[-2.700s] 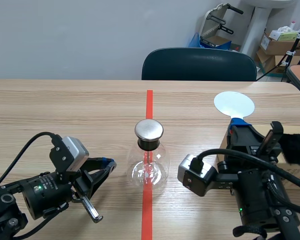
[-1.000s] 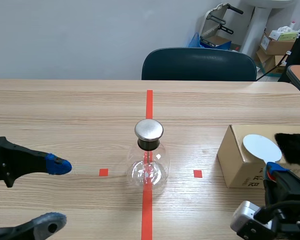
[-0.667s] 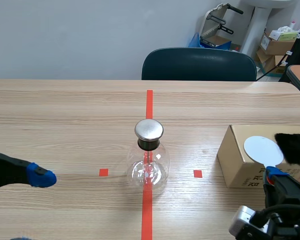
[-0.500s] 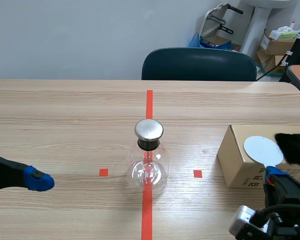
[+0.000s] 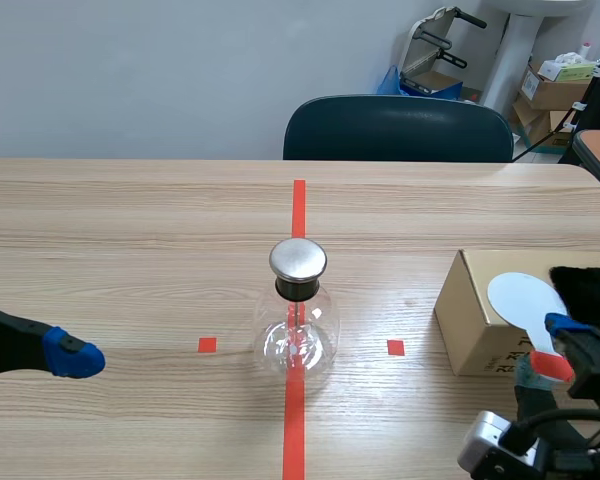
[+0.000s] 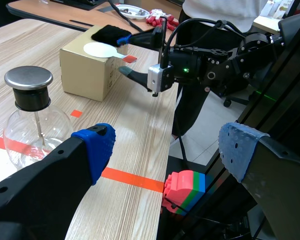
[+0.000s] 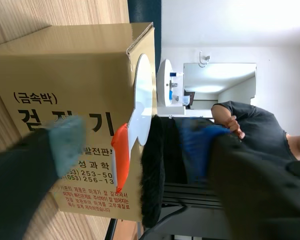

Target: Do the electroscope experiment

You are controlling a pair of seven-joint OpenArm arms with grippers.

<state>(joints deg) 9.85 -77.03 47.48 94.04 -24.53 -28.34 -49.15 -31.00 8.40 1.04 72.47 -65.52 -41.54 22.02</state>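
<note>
The electroscope (image 5: pixel 298 325), a clear glass flask with a round metal cap (image 5: pixel 298 259), stands on the red centre line; the left wrist view has this electroscope (image 6: pixel 32 135) beside my left finger. A white disc paddle (image 5: pixel 523 296) with an orange-red handle (image 5: pixel 553 366) lies on the cardboard box (image 5: pixel 472 318), next to a black fur cloth (image 5: pixel 590 293). My right gripper (image 5: pixel 550 352) stands open around that handle (image 7: pixel 120 156), its pads clear of it. My left gripper (image 6: pixel 167 150) is open and empty, raised above the table's left, with one blue fingertip (image 5: pixel 72 353) showing.
A dark chair (image 5: pixel 398 128) stands behind the far table edge. Boxes and clutter fill the back right corner. Past the near table edge, the left wrist view shows the right arm (image 6: pixel 190 62), a person standing, and a coloured block (image 6: pixel 185 192) on the floor.
My right gripper has opened and let go of the paddle's handle; the paddle stays on the box. My left gripper has drawn back to the left, one finger leaving the scene view.
</note>
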